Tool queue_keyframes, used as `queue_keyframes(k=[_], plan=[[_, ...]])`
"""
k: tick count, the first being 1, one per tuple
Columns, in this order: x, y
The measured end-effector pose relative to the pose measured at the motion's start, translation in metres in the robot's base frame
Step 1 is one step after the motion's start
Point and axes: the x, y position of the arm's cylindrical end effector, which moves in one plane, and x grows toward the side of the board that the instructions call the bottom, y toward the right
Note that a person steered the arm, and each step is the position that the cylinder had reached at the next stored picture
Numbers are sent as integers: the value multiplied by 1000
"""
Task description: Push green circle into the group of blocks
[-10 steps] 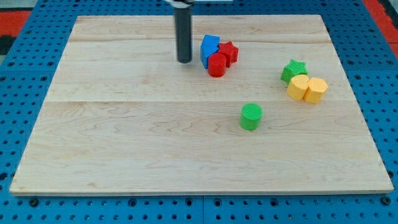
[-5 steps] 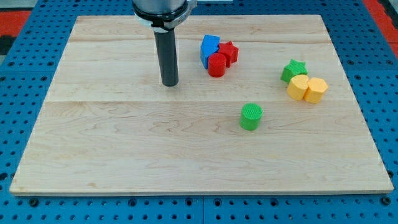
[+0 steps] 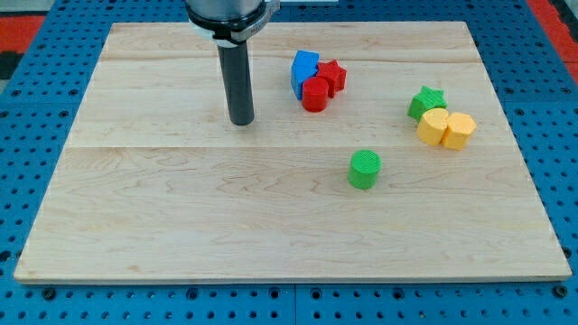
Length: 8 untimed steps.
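The green circle [image 3: 365,169] stands alone right of the board's centre. My tip [image 3: 241,121] rests on the board well to its upper left, apart from every block. A group of two blue blocks [image 3: 303,70], a red star [image 3: 331,76] and a red cylinder [image 3: 315,94] sits right of my rod, near the view's top. A second group of a green star [image 3: 426,101] and two yellow blocks [image 3: 434,125] [image 3: 459,131] sits at the view's right, above and right of the green circle.
The wooden board [image 3: 181,217] lies on a blue pegboard table [image 3: 27,108]. The arm's dark body [image 3: 226,11] shows at the view's top edge above the rod.
My tip has moved toward the view's bottom and left, away from the blue and red group. No block has moved.
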Motion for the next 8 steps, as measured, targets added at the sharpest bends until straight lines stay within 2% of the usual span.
queue_keyframes(k=[3,4,6,8], plan=[[45,-50],[87,-56],[128,-44],[130,-58]])
